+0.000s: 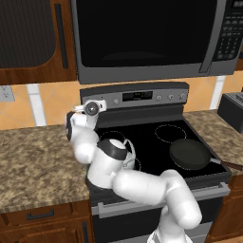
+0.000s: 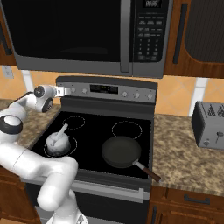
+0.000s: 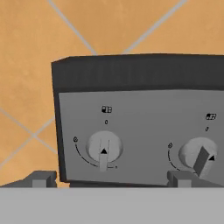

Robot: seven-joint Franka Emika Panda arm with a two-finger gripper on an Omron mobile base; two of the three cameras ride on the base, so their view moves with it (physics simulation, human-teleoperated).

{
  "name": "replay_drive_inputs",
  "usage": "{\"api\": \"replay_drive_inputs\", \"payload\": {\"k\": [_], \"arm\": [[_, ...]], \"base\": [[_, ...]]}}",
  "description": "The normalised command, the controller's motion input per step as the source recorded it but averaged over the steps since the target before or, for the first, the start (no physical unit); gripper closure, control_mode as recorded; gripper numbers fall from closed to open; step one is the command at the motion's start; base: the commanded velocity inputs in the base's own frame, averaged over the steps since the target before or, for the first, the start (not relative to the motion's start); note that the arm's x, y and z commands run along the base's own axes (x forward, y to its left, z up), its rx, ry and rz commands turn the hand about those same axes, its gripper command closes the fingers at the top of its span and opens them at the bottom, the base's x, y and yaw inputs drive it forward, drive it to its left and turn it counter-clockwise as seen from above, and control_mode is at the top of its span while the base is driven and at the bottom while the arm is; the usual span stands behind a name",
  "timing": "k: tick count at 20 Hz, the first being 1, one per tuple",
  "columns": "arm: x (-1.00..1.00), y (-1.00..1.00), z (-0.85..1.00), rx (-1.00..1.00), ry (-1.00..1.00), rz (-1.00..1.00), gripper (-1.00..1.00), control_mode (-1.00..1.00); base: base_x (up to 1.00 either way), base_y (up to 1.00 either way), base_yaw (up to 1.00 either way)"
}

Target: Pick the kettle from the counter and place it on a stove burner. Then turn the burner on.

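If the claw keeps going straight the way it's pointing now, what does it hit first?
Most likely the stove's control panel, at its leftmost knob, which sits between the open claw's fingertips in the hand view. How far off it is can't be told.

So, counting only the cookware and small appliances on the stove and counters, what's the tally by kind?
Small squat silver-grey metal kettle, on the front left burner: 1
Flat black frying pan, on the front right burner: 1
Boxy grey toaster, on the right counter: 1
Total: 3
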Motion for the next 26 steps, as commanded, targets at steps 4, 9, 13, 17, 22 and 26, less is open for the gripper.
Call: {"api": "replay_drive_inputs", "payload": {"k": [4,9,13,17,22,26], "arm": [[0.08,0.0,0.0,0.0,0.0,0.0,-1.0,-1.0],[0.06,0.05,0.01,0.0,0.0,0.0,-1.0,-1.0],[0.0,0.29,0.07,0.0,0.0,0.0,-1.0,-1.0],[0.0,0.29,0.08,0.0,0.0,0.0,-1.0,-1.0],[0.0,0.06,0.01,0.0,0.0,0.0,-1.0,-1.0],[0.01,0.0,0.0,0.0,0.0,0.0,-1.0,-1.0]], "base": [[0.0,0.0,0.0],[0.0,0.0,0.0],[0.0,0.0,0.0],[0.0,0.0,0.0],[0.0,0.0,0.0],[0.0,0.0,0.0]]}}
